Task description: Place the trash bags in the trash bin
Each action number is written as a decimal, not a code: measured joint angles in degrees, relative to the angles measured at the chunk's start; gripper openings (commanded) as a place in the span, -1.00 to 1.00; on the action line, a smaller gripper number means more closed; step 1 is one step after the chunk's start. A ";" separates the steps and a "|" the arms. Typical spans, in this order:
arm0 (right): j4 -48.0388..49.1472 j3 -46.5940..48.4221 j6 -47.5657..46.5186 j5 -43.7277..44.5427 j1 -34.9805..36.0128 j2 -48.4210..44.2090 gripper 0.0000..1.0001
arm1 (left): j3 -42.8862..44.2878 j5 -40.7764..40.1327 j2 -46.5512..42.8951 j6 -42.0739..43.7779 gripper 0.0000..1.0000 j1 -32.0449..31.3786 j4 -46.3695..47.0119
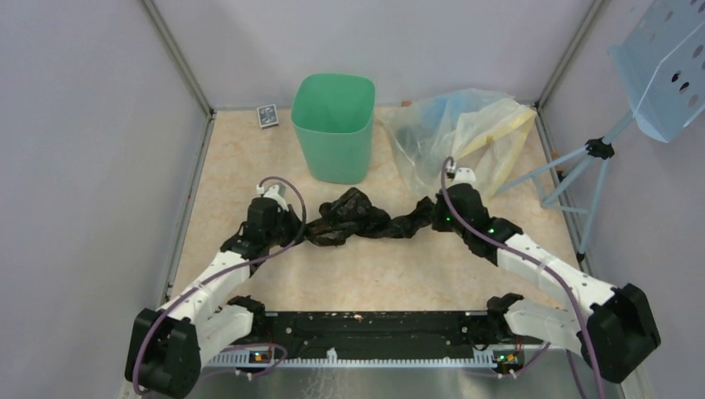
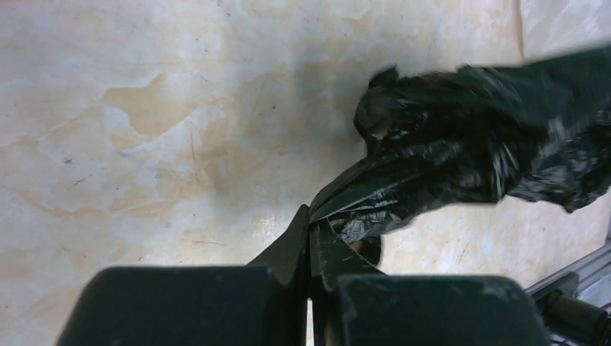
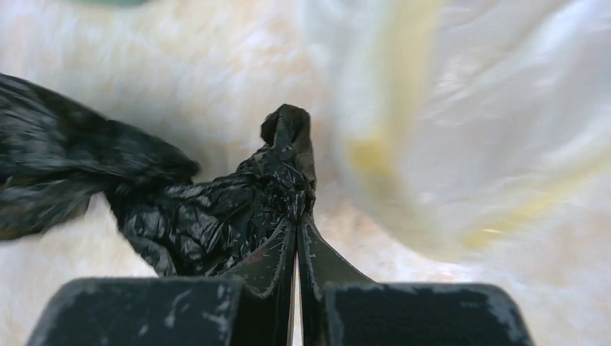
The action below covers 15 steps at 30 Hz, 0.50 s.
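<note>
The black trash bag (image 1: 359, 218) is bunched into a crinkly rope across the middle of the table, strung between both arms. My left gripper (image 1: 298, 229) is shut on its left end; in the left wrist view the film (image 2: 468, 155) runs out from the pinched tips (image 2: 311, 220) to the right. My right gripper (image 1: 432, 218) is shut on the right end; in the right wrist view a tuft of the bag (image 3: 216, 209) sticks up past the closed tips (image 3: 296, 216). The mint-green trash bin (image 1: 334, 125) stands upright behind the bag, apart from it.
A heap of clear and yellowish plastic bags (image 1: 461, 133) lies at the back right, close behind my right gripper (image 3: 468, 115). A small dark card (image 1: 267, 115) lies left of the bin. A blue stand (image 1: 599, 166) stands inside the right wall.
</note>
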 measured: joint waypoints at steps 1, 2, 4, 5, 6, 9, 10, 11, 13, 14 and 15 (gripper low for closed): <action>-0.76 0.17 0.04 1.27 -1.53 -1.46 -1.00 | -0.31 0.31 -0.50 -0.39 -1.00 0.66 0.17; -1.77 0.31 0.24 2.69 -3.19 -2.99 -1.00 | -0.63 0.57 -1.07 -0.63 -1.00 1.27 0.24; -3.50 0.55 0.85 5.66 -5.92 -5.44 -1.00 | -1.31 1.07 -2.32 -1.09 -1.00 2.45 0.26; -4.50 0.63 1.70 7.41 -7.06 -6.40 -1.00 | -1.62 1.27 -2.97 -1.36 -1.00 3.06 0.24; -5.40 0.83 2.32 8.76 -7.85 -7.06 -1.00 | -1.75 1.33 -3.41 -1.53 -1.00 3.50 0.20; -7.43 1.36 4.35 12.61 -9.55 -8.22 -1.00 | -2.08 1.60 -5.09 -2.03 -1.00 4.92 0.11; -7.91 1.51 4.76 13.35 -9.60 -8.24 -1.00 | -2.08 1.70 -5.66 -2.14 -1.00 5.29 0.09; -8.39 1.64 5.42 14.40 -9.60 -8.22 -1.00 | -2.08 1.73 -6.19 -2.25 -1.00 5.64 0.07; -9.38 1.70 6.40 16.22 -9.62 -8.22 -1.00 | -2.08 1.73 -7.04 -2.34 -1.00 6.36 -0.31; -9.84 1.70 6.67 17.33 -9.66 -8.22 -1.00 | -2.08 1.73 -7.52 -2.45 -1.00 6.91 -0.70; -10.21 1.73 6.71 17.92 -9.81 -8.22 -1.00 | -2.08 1.73 -8.02 -2.45 -1.00 7.45 -1.18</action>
